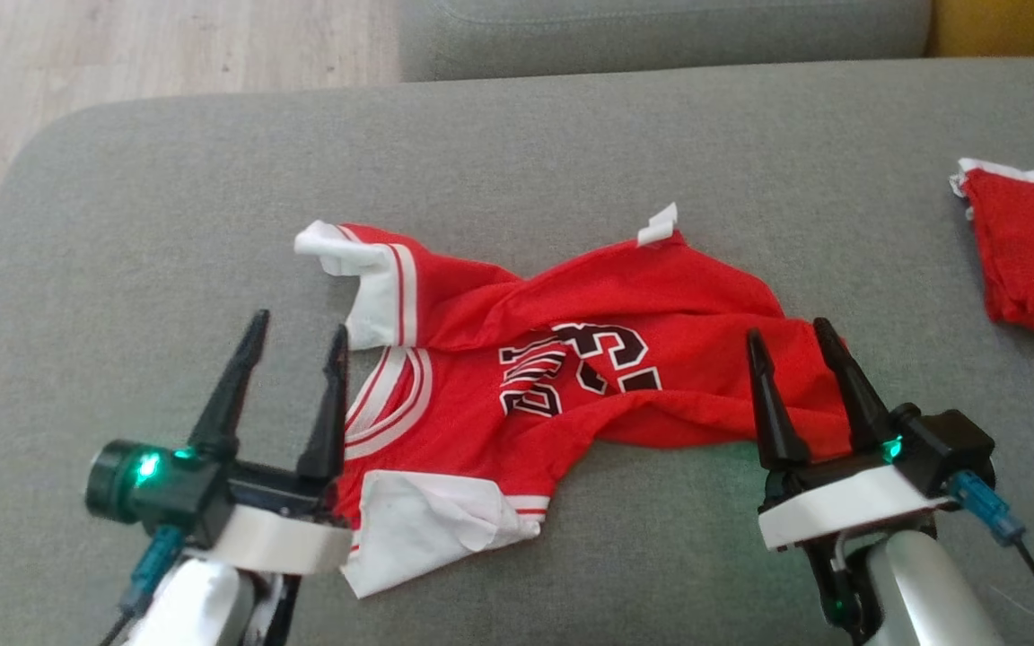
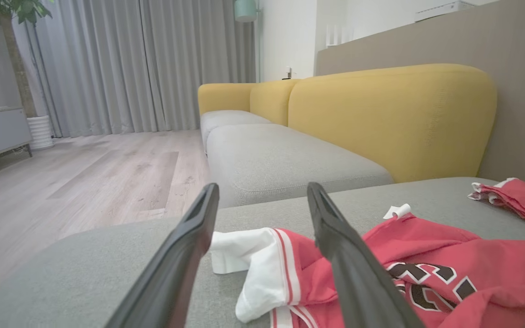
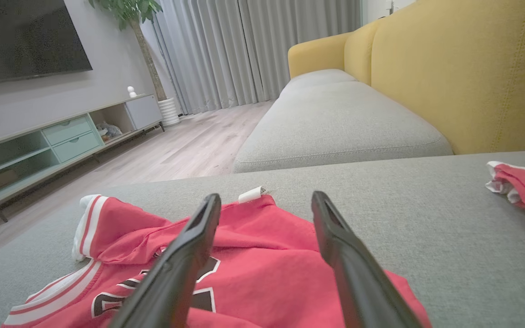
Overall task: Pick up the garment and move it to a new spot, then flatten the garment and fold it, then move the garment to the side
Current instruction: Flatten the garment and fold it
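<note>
Setting: home living room. A long sofa (image 3: 342, 123) with grey seats and yellow backs is stretching away. Grey curtains (image 3: 253, 50) are hanging down to a pale wood floor (image 3: 189, 150). A TV (image 3: 21, 38) is hanging on the wall (image 3: 25, 100) over a low cabinet (image 3: 62, 141) with drawers. A potted plant (image 3: 126, 9) is standing beside the curtains.

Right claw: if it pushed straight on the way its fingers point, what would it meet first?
Probably the red jersey, whose bunched folds lie under and ahead of the open right claw; beyond them, the grey sofa cushion. How high the claw rides over the cloth is unclear.
</note>
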Controlling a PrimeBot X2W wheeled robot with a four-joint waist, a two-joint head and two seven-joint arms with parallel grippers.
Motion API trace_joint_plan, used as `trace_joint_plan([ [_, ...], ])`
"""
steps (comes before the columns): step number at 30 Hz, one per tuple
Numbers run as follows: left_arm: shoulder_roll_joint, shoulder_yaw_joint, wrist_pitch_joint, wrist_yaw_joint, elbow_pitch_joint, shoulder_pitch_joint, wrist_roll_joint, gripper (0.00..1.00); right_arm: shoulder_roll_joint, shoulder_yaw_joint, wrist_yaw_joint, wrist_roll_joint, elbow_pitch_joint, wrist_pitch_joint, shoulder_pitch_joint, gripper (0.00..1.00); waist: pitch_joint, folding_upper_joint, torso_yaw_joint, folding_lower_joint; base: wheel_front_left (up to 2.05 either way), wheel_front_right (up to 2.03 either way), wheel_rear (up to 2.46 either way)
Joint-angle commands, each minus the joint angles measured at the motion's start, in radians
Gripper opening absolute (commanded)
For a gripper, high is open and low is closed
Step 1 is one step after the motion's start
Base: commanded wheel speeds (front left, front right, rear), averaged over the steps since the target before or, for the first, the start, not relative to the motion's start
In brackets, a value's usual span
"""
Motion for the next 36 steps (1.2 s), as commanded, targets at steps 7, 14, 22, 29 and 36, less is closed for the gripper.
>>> trace_joint_plan([
  [7, -0.020, 0.033, -0.007, -0.065, 0.101, -0.104, 0.099, 1.00, -0.003, 0.021, -0.002, -0.003, -0.046, -0.011, -0.028, 1.00, 0.058, -0.0001, -0.041, 0.0000, 0.00, 0.00, 0.00],
  [14, 0.010, -0.035, 0.105, -0.075, 0.353, -0.254, 0.198, 1.00, -0.003, 0.021, -0.002, -0.004, -0.053, -0.011, -0.038, 1.00, 0.123, -0.0001, -0.078, 0.0000, 0.00, 0.00, 0.00],
  [22, -0.016, -0.040, 0.107, -0.078, 0.523, -0.347, 0.195, 1.00, -0.003, 0.014, -0.002, -0.005, -0.053, -0.011, -0.053, 1.00, 0.161, -0.0001, -0.101, 0.0000, 0.00, 0.00, 0.00],
  [29, -0.042, -0.039, 0.073, -0.110, 0.584, -0.387, 0.166, 0.00, -0.003, 0.008, -0.002, -0.005, -0.053, -0.011, -0.059, 1.00, 0.172, -0.0001, -0.110, 0.0000, 0.00, 0.00, 0.00],
  [36, -0.032, -0.049, 0.032, -0.108, 0.562, -0.416, 0.177, 0.00, -0.003, 0.006, -0.002, -0.001, -0.039, -0.011, -0.058, 1.00, 0.150, -0.0001, -0.108, 0.0000, 0.00, 0.00, 0.00],
])
